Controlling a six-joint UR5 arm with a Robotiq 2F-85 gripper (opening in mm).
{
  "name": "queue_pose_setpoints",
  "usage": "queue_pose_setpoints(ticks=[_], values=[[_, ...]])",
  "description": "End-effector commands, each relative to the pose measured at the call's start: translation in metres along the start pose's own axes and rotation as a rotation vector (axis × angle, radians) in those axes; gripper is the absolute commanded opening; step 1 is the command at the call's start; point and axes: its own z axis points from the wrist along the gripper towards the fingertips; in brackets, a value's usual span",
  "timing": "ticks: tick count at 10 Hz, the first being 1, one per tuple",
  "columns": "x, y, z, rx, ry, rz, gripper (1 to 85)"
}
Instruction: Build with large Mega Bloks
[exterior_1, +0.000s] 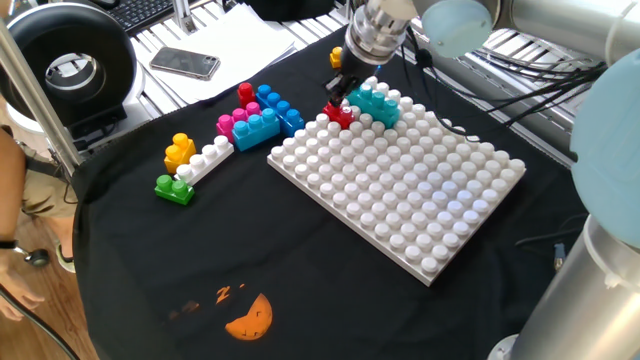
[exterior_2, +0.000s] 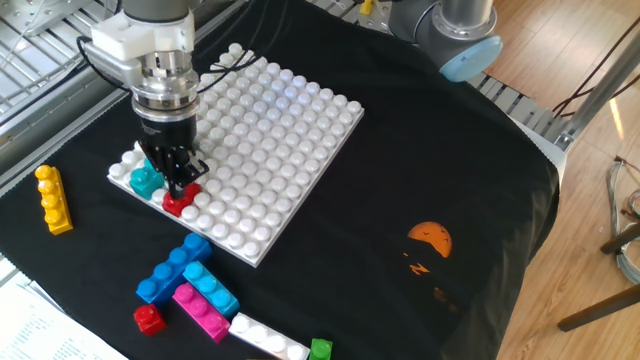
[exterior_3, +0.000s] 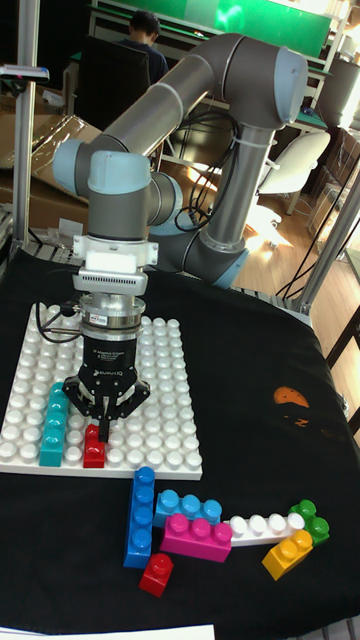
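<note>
Bricks of this kind look light, hard and stiff, with smooth sides that could slip, so I judge the flat side walls the best place to pinch, squarely and low under the stud. The red brick (exterior_3: 94, 447) is small, one or two studs; it sits studs-up on the near edge row of the baseplate (exterior_3: 160, 400), just beside the teal brick (exterior_3: 54, 424). The teal one is long, a single row of studs, its long axis running from the plate's edge inward. The gripper (exterior_3: 104, 420) hangs directly above the red brick, fingers (exterior_2: 178, 178) pointing down and drawn close together. Whether they grip the brick or stand just clear of it, I cannot tell. Loose bricks lie in a cluster on the black cloth (exterior_1: 300, 260) off the plate, the blue brick (exterior_3: 141, 516) among them.
</note>
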Motion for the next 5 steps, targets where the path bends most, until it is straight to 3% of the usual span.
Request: queue_pose_setpoints(ticks=[1,4,5], values=[[-0.017,0.019,0.005,-0.022,-0.012,0.021,1.3],[-0.035,0.034,0.016,-0.004,-0.027,0.006,2.0],[-0.039,0.032,0.02,0.008,-0.033,-0.005,14.0]])
